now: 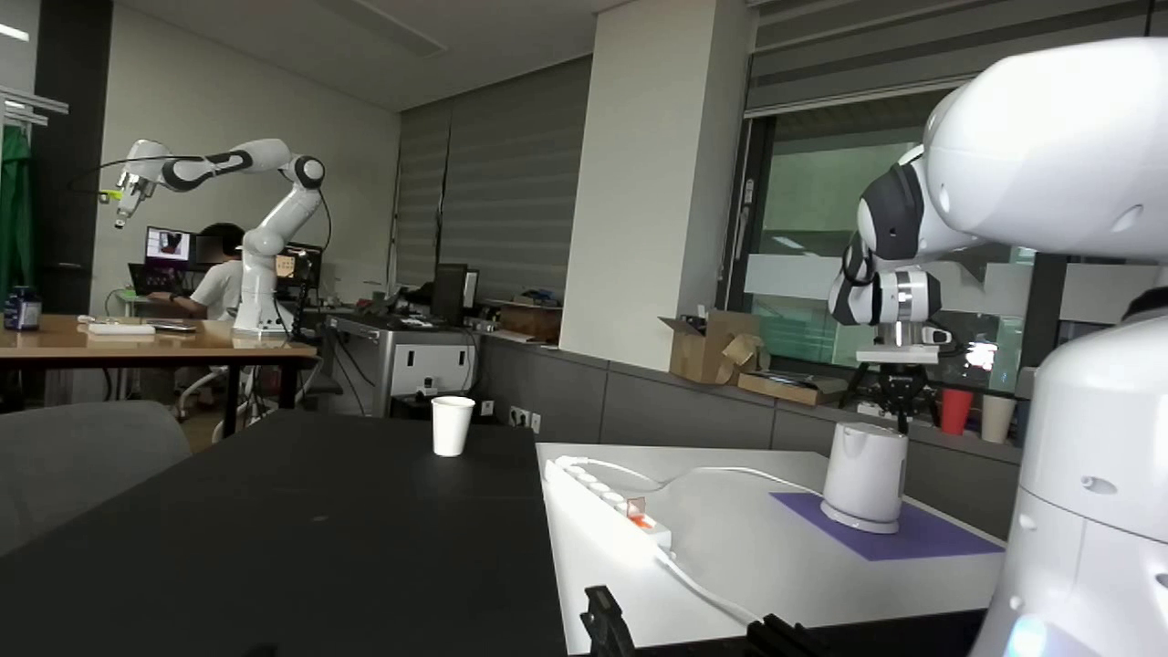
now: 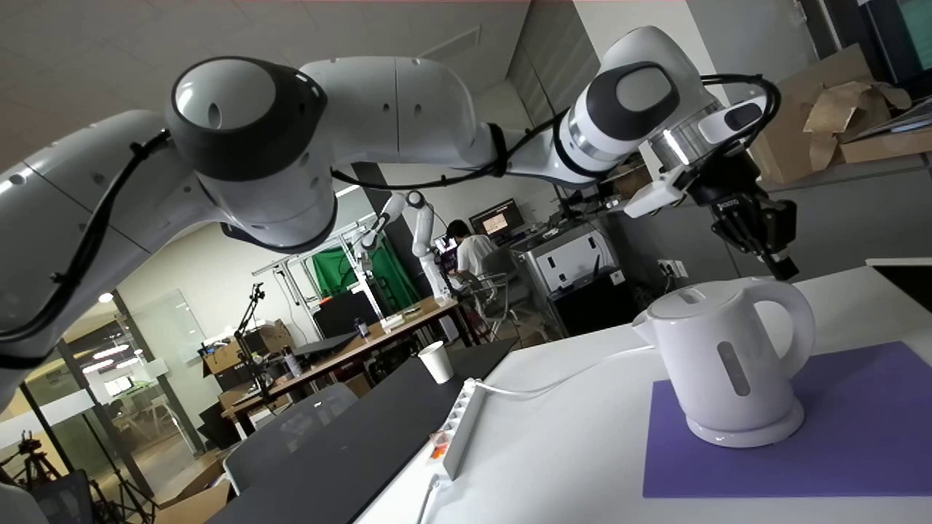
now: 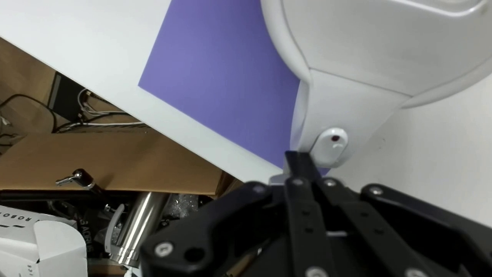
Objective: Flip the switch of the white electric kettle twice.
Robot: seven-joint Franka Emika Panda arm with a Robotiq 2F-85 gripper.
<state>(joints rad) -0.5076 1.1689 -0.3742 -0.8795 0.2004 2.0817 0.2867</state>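
The white electric kettle [image 1: 865, 474] stands upright on a purple mat, and it also shows in an exterior view [image 2: 717, 356] with its loop handle [image 2: 801, 320]. In the wrist view the kettle's lid [image 3: 369, 42] fills the upper right. Its oval switch [image 3: 329, 148] with a dark red dot sits on top of the handle. My gripper [image 3: 299, 156] is shut, with its fingertips together and nothing between them. The fingertips are right beside the switch's left edge in the wrist view; I cannot tell whether they touch. In both exterior views the gripper [image 1: 903, 424] [image 2: 783, 268] points down over the handle end.
The purple mat [image 2: 866, 437] lies on the white table [image 2: 568, 437]. A white power strip [image 2: 459, 429] lies to one side, with a cable to the kettle. A white handleless cup [image 1: 451, 425] stands on the black table [image 1: 365, 511]. Boxes [image 1: 716, 347] lie along the window sill.
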